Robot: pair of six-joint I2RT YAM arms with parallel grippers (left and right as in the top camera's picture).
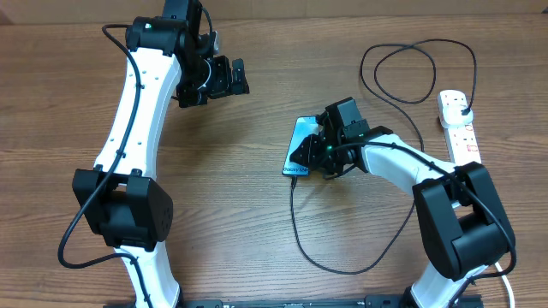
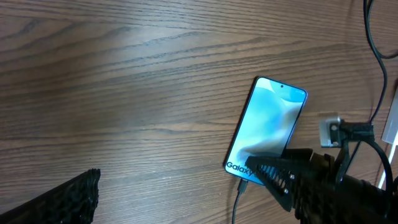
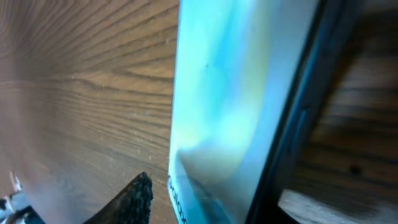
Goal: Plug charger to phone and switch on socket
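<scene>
Wooden table (image 1: 257, 222): phone (image 1: 301, 133) lies directly beneath right claw (image 1: 308, 156)

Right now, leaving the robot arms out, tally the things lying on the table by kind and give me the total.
Phone: 1
Black charger cable: 1
White power strip: 1
Total: 3

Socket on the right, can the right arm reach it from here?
Probably yes. The socket lies close to the right arm, with only bare table and the charger loop between it and the right end effector over the phone.
</scene>
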